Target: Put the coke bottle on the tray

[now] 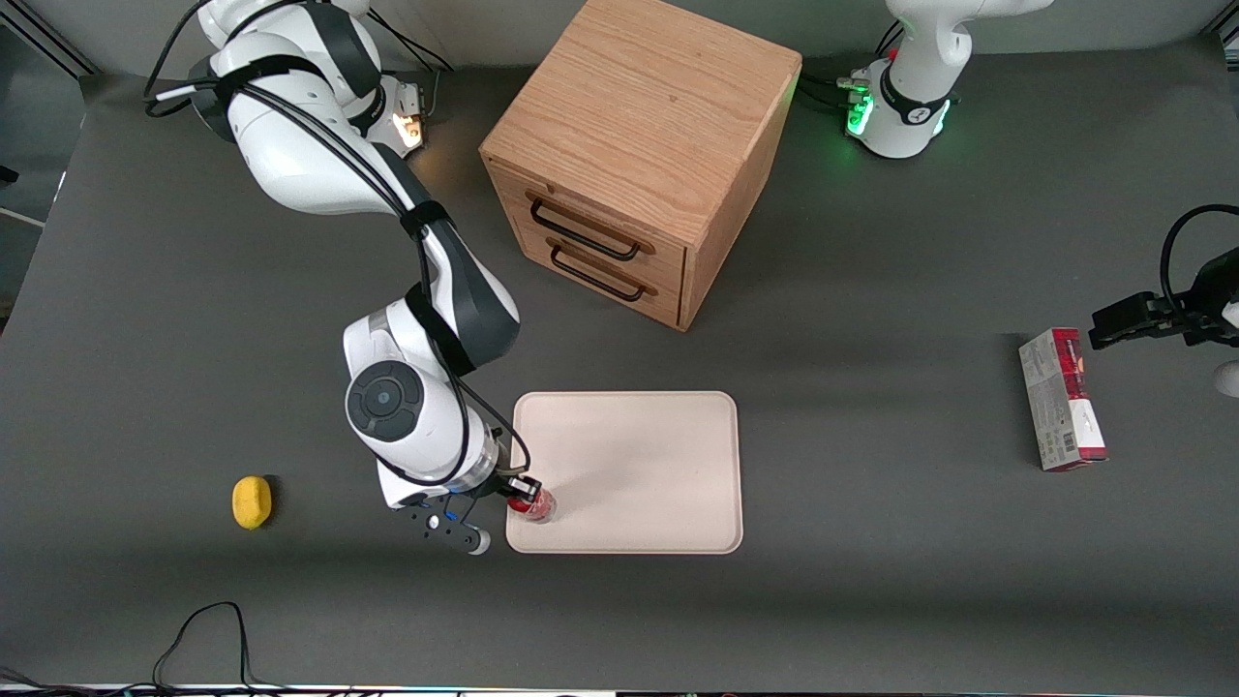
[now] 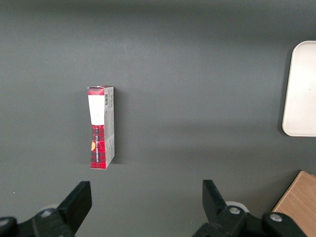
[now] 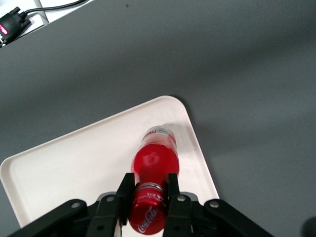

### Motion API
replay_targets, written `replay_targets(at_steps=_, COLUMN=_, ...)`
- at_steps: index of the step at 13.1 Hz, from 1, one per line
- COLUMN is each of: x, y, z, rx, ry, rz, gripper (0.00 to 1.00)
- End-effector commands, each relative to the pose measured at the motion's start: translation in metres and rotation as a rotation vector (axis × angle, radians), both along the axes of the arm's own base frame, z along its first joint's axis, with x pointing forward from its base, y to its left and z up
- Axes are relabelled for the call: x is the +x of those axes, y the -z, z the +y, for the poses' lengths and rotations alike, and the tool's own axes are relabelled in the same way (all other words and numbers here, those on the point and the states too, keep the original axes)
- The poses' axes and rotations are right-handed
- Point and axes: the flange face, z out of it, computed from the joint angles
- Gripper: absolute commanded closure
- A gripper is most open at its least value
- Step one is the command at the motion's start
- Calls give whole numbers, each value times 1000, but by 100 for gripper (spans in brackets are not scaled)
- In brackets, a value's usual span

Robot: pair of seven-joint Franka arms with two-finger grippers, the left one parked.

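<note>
Dark grey matting covers the table [image 1: 871, 600], on which a large cream-white rectangular tray [image 1: 639, 465] with rounded corners lies nearer to the front camera than a light oak two-drawer cabinet [image 1: 639, 155] with black handles. At the tray's corner toward the working arm's end, the black two-finger gripper [image 3: 150, 190] is clamped on the red cap of the small red coke bottle [image 3: 154, 160], and the bottle's clear base meets the tray surface just inside the low rim. A yellow lemon [image 1: 252, 502] lies on the mat toward the working arm's end, and a red-and-grey carton [image 1: 1062, 399] lies flat toward the parked arm's end.
</note>
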Motion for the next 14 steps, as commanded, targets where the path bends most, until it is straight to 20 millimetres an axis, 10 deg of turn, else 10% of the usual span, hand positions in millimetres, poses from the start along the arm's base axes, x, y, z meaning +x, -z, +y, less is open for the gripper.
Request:
replay_targets(at_steps=1, x=4, y=0, z=6, rx=-22, ry=10, rz=-40, gripper=100)
replay_targets(at_steps=2, x=5, y=1, z=6, rx=-26, ry=9, rz=-41, gripper=100)
replay_targets(at_steps=3, x=4, y=1, z=7, rx=-25, ry=6, rz=-41, gripper=63)
replay_targets(at_steps=4, x=5, y=2, z=6, rx=-28, ry=10, rz=-41, gripper=2)
replay_targets(at_steps=10, x=-4, y=-10, z=-1, rx=-71, ry=-35, rz=27, gripper=0)
replay_targets(at_steps=14, x=-34, y=-70, z=-49, rx=-115, ry=-163, rz=135, gripper=0)
